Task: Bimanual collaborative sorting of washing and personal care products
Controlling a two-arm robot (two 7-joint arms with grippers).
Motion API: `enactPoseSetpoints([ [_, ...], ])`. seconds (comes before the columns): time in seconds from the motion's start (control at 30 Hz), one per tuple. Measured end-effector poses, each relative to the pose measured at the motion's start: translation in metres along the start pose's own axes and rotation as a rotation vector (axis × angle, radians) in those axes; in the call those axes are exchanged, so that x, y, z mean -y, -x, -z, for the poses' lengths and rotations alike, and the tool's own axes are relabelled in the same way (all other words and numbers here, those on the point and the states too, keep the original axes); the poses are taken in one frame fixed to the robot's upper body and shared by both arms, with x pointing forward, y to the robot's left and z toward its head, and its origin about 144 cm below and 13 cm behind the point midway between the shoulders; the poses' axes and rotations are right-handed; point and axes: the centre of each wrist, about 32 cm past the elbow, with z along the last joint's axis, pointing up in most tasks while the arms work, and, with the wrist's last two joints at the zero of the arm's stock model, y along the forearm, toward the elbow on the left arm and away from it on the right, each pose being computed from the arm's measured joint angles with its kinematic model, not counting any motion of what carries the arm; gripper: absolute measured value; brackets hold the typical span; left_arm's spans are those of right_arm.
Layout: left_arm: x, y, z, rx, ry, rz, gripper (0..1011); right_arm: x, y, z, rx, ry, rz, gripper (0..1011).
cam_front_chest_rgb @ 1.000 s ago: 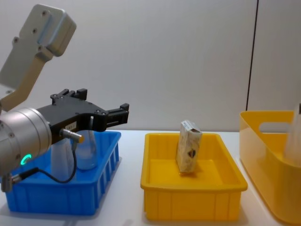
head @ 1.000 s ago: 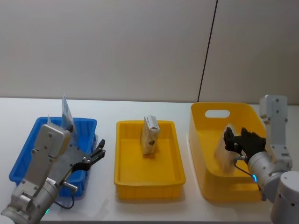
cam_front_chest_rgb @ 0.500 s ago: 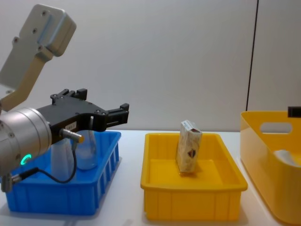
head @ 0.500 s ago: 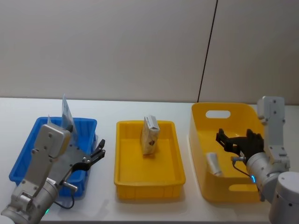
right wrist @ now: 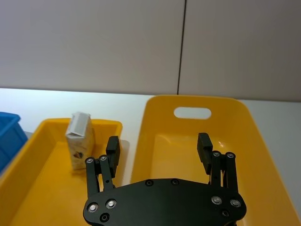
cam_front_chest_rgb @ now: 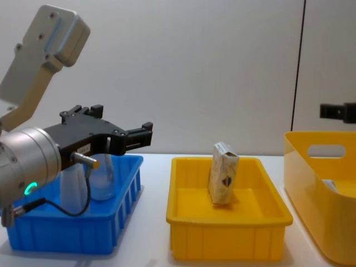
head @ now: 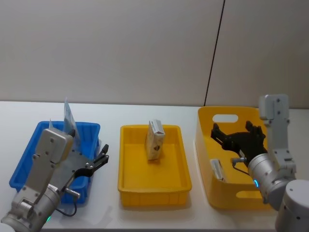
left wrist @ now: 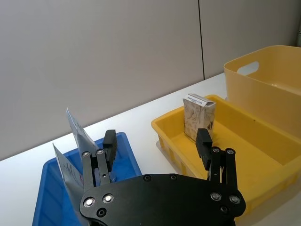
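Observation:
Pale-blue packets stand upright in the blue bin; they also show behind my left arm. A cream packet with a dark-red logo stands in the shallow yellow tray. One packet leans against the wall inside the deep yellow bin. My right gripper hovers open and empty above that bin. My left gripper hangs open and empty by the blue bin's right wall, its fingers pointing toward the tray.
The three containers stand in a row on the white table, with narrow gaps between them. A grey wall rises behind. The deep bin has a handle cut-out in its far wall.
My right gripper opened and let go of the packet, which dropped into the deep yellow bin. The gripper then rose and drew left. The left arm stayed still.

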Motion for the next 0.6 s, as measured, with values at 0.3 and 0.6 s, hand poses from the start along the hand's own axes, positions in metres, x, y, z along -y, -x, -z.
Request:
enactPoseSetpoints([
  [0.3, -0.0001, 0.0, 0.0001, 0.0, 0.0, -0.001, 1001, 0.0044, 0.0053, -0.0037, 0.02, -0.058, -0.055, 1002],
  [0.6, -0.0027, -0.001, 0.0008, -0.001, -0.019, -0.038, 1001, 0.0064, 0.0077, -0.0051, 0.029, -0.082, -0.079, 1002],
])
